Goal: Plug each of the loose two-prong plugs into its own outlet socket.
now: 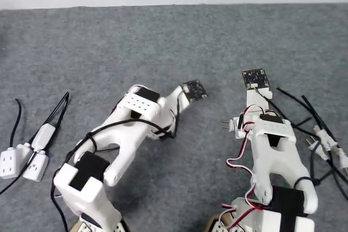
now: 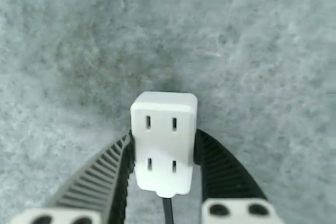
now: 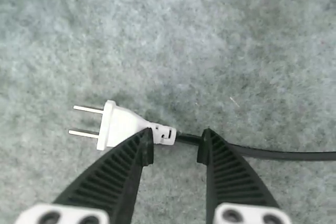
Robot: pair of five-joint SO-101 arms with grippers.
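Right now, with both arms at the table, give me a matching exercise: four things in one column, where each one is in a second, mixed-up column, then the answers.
Things
1. white socket block
2. two-prong plug
3. spare white sockets
4. loose plugs

Places
A. on the carpet, out beside the right arm
B. clamped in the left gripper
C. on the carpet, out beside the left arm
D. at the right gripper, cord running between its open fingers

Pairs: 1-B, 2-D, 3-C, 4-A
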